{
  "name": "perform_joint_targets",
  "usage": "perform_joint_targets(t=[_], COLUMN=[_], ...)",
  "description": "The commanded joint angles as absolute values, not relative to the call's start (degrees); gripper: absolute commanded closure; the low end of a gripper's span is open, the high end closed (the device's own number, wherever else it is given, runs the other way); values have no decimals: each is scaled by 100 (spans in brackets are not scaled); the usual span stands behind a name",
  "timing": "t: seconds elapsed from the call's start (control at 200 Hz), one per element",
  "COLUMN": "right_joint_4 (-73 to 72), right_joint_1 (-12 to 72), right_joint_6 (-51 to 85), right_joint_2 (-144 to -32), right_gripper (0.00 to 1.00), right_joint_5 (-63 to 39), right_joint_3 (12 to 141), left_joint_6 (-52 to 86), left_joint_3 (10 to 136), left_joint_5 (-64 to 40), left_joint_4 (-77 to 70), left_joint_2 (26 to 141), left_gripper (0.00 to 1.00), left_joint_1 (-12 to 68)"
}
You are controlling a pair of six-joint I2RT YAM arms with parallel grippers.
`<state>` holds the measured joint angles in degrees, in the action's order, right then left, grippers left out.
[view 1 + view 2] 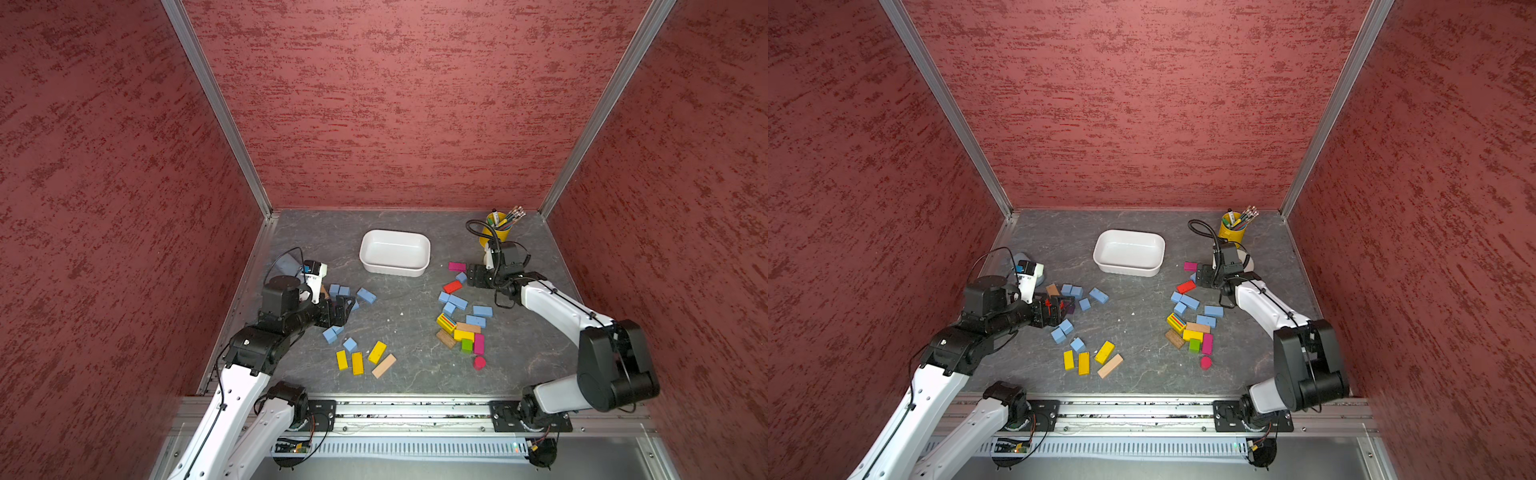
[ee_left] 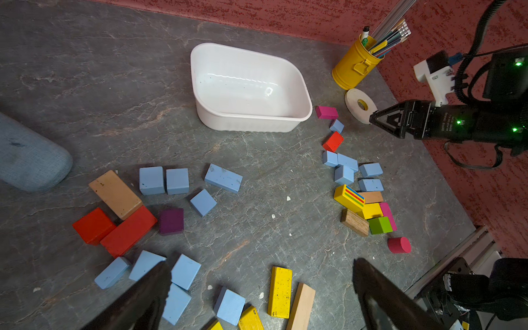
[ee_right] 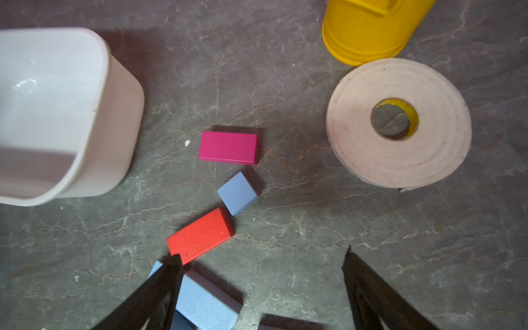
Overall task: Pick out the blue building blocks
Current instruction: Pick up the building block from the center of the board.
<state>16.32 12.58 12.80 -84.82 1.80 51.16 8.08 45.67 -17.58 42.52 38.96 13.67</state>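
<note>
sky-blue blocks, white tub, yellow cup, grey veined tabletop

The left arm and right arm are wearing white shells between bulky black joints, with thin black cables running along them. Small dark screws are dotting the left shell. The right gripper is showing black triangular fingers. Green lights are glowing behind it, and a white camera mount is carrying a ribbed black hose.
</note>
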Motion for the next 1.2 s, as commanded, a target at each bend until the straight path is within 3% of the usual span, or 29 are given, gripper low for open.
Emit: perform_joint_targets(t=[0.0, 0.266, 0.416, 1.197], right_joint_4=[1748, 1716, 1687, 1714], right_joint_1=[1363, 1575, 1603, 1687], right_joint_6=[1099, 991, 978, 839], right_joint_2=[-8726, -9336, -9591, -10347], right_gripper=[12, 18, 26, 42], right_joint_5=[450, 606, 690, 765], right_joint_3=[5338, 5576, 5719, 6228], left_joint_6=[668, 683, 677, 677], left_joint_3=[4648, 4628, 4620, 4620], left_joint_5=[-1940, -2057, -2057, -2118], left_joint_4=[4280, 4263, 4257, 4265], left_joint_2=[3850, 3850, 3858, 3841], left_gripper=[1, 1, 0, 0], left_joint_1=[1229, 1151, 1126, 1091])
